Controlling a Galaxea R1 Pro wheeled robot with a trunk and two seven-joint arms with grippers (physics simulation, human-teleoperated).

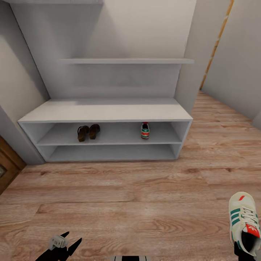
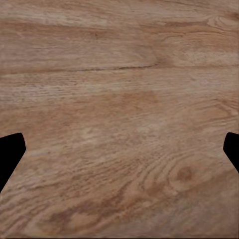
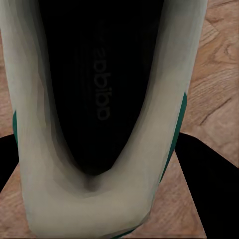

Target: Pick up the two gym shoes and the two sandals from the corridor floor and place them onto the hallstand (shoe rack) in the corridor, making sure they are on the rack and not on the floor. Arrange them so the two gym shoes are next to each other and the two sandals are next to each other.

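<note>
Head view, lower right: right gripper [image 1: 243,250] clamped on second gym shoe [image 1: 243,217] at heel, ready for carrying. On hallstand [image 1: 105,110] upper slot: sandals [image 1: 88,132] paired, first gym shoe [image 1: 145,130] awaiting partner. Left gripper [image 1: 64,243] spread apart, empty.

Under your left gripper [image 1: 72,238] lies the light brown wood-grain corridor floor [image 1: 119,203], its planks running across to the hallstand [image 1: 105,110] well ahead of it. That unit is light grey, with a wide bench top, two long low slots beneath, and a back panel carrying two stepped shelves [image 1: 127,61], the higher one up and to the left. Pale grey walls [image 1: 18,72] close in on both sides. Ahead and far right of the gripper, the floor carries on past a wall corner with a thin tan edge strip [image 1: 217,40]. Off to its left stands a brown wooden panel [image 1: 7,166]. The light is soft and even.
</note>
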